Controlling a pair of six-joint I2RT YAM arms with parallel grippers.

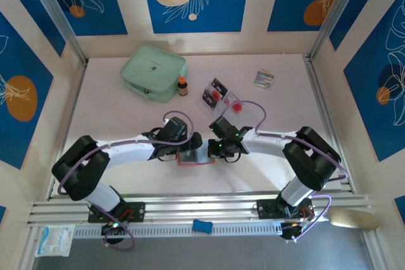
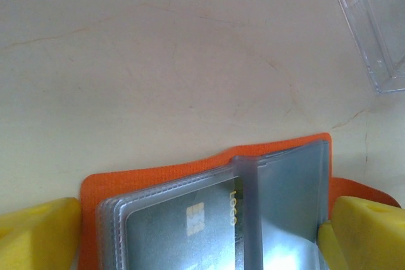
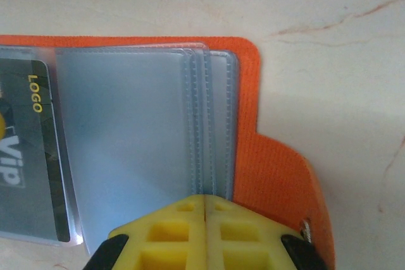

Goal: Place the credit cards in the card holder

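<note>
**A:** How much was done here?

**B:** One dark card (image 3: 28,156) was already tucked into the card holder (image 1: 196,158), which lay open at the near middle of the desk (image 1: 126,112). A black card (image 1: 215,91) and a pale card (image 1: 236,105) were left farther back. The left end effector (image 2: 202,235) was spread wide around the holder, with nothing gripped. The right end effector (image 3: 204,232) was shut at the sleeves' edge. An actual pinch couldn't be confirmed.

Open orange card holder (image 3: 269,156) holds dark card (image 3: 28,175).
</note>
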